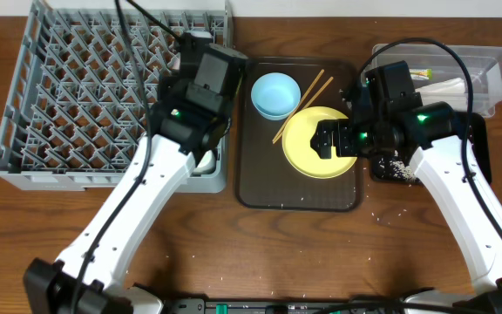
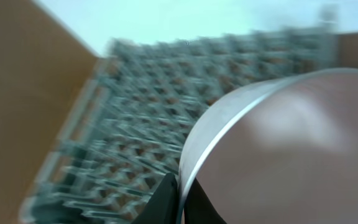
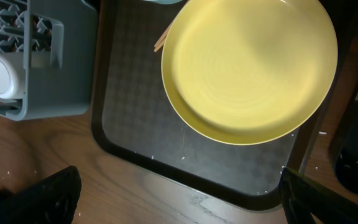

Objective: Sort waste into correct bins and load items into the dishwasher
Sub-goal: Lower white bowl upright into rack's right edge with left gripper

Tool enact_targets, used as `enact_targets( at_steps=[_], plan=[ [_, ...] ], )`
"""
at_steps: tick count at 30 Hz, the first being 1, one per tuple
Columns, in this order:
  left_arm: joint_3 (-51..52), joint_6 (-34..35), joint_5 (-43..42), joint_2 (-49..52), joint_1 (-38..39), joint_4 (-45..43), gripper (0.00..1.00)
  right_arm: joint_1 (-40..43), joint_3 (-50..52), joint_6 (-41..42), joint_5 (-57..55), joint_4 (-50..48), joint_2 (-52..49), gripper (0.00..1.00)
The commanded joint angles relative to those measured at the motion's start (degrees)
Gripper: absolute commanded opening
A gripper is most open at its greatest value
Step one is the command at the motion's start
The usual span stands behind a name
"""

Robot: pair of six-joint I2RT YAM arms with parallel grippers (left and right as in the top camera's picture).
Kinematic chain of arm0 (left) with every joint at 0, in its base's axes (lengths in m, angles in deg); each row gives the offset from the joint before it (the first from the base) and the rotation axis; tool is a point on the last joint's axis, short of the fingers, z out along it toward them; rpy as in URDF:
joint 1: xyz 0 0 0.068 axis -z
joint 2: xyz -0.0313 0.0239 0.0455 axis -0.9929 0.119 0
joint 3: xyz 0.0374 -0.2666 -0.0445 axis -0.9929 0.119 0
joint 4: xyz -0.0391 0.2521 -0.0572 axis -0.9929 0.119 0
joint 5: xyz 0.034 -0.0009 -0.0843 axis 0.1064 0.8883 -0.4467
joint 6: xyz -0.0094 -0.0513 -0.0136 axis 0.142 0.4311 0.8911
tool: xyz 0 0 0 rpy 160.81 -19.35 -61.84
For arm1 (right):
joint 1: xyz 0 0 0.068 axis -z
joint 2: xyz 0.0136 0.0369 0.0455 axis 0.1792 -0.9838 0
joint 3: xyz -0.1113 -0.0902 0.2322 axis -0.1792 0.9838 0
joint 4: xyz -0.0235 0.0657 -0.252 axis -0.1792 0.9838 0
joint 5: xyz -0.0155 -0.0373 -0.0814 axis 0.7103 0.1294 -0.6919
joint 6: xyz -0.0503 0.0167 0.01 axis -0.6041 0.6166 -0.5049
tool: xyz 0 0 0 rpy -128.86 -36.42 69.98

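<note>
Left claw [image 2: 180, 198]: clenched on the thin rim of a smooth, round white bowl [image 2: 291, 155], one dark finger on each side of the edge. The view is motion-blurred. Behind the bowl lies the large square grey plastic dish rack [image 1: 77, 96] with its lattice of upright pegs. A small white cup [image 3: 2, 76] sits in a walled corner compartment of the rack.

Right claw [image 3: 179, 186]: released, fingers spread wide, poised over the near edge of a round, glossy yellow plate [image 3: 247, 68]. The plate rests on a dark brown rectangular serving tray [image 3: 135, 112] with a fine textured floor. A light blue bowl [image 1: 275, 94] and a pair of slim wooden chopsticks [image 1: 303, 105] share this tray.

On the wooden surface [image 1: 321, 253] to the right, a shallow black rectangular tray [image 1: 480, 146] holds whitish rice-like scraps [image 1: 396, 168]. A clear plastic rectangular tub [image 1: 486, 70] stands behind it.
</note>
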Motion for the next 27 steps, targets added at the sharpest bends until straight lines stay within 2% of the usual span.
enact_targets(
  at_steps=[1,16,22,27],
  plan=[
    [-0.9,-1.5,15.7,4.3,-0.1,-0.8,0.07,0.4,0.1,0.5,-0.3,-0.1,0.0,0.99],
    [-0.9,-1.9,43.1,24.1,2.3,-3.9,0.08,0.4,0.1,0.5,-0.4,-0.1,0.0,0.99],
    [-0.9,-2.0,43.0,24.4,2.7,-3.6,0.07,0.4,0.1,0.5,-0.4,-0.1,0.0,0.99],
    [-0.4,-1.9,38.2,24.4,4.5,-1.6,0.07,0.4,0.1,0.5,-0.4,-0.1,0.0,0.99]
  ],
)
